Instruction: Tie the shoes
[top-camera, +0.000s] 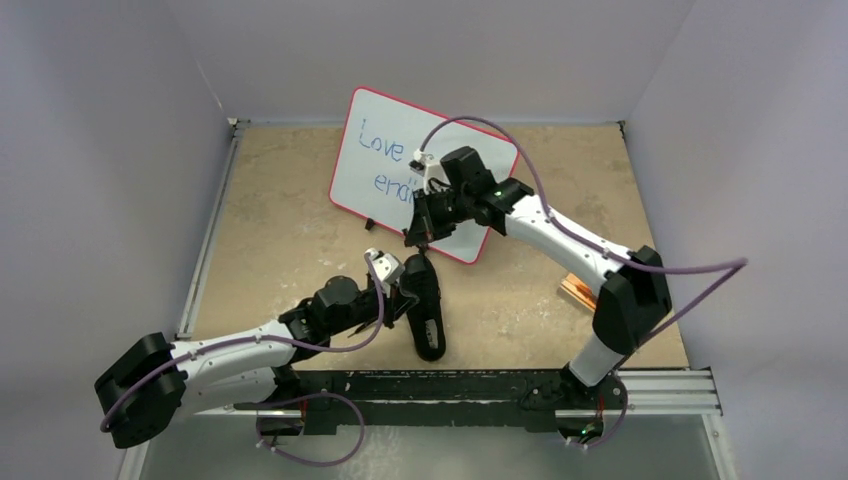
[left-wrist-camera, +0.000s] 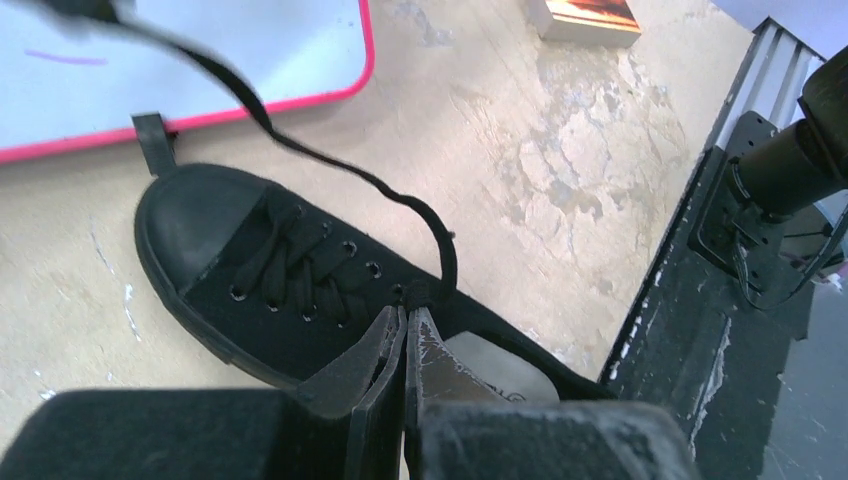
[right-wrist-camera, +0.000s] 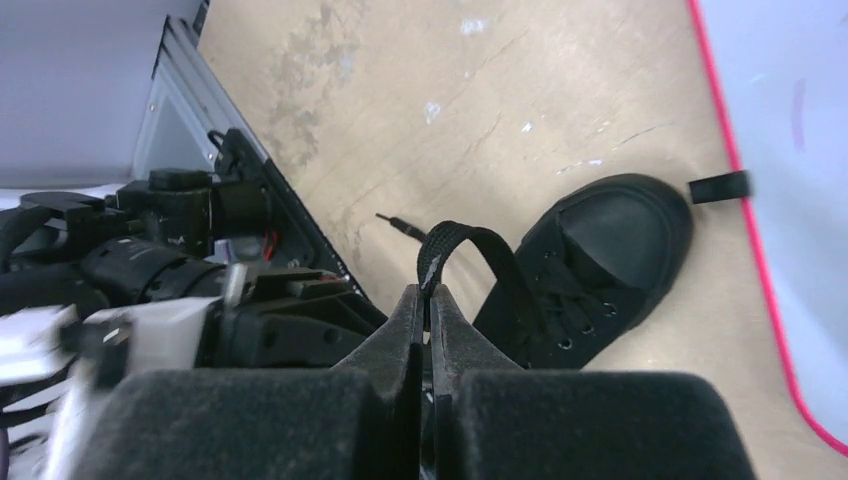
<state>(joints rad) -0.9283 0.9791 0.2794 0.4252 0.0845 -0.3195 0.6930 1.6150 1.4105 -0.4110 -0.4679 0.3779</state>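
The black sneaker (top-camera: 427, 308) lies on the table with its toe toward the whiteboard; it also shows in the left wrist view (left-wrist-camera: 250, 270) and the right wrist view (right-wrist-camera: 600, 260). My left gripper (left-wrist-camera: 412, 308) is shut, its tips pinching the black lace where it leaves the top eyelet. From there the lace (left-wrist-camera: 330, 170) runs slack up and away to my right gripper (top-camera: 414, 237). The right gripper (right-wrist-camera: 428, 290) is shut on a folded bend of lace (right-wrist-camera: 470, 240), held above the table ahead of the toe. A loose lace tip (right-wrist-camera: 395, 222) shows beyond it.
A white, red-edged whiteboard (top-camera: 395, 165) with blue writing lies just beyond the shoe's toe. A small orange-brown block (top-camera: 578, 290) lies to the right near the right arm. The metal rail (top-camera: 660, 385) and arm bases run along the near edge.
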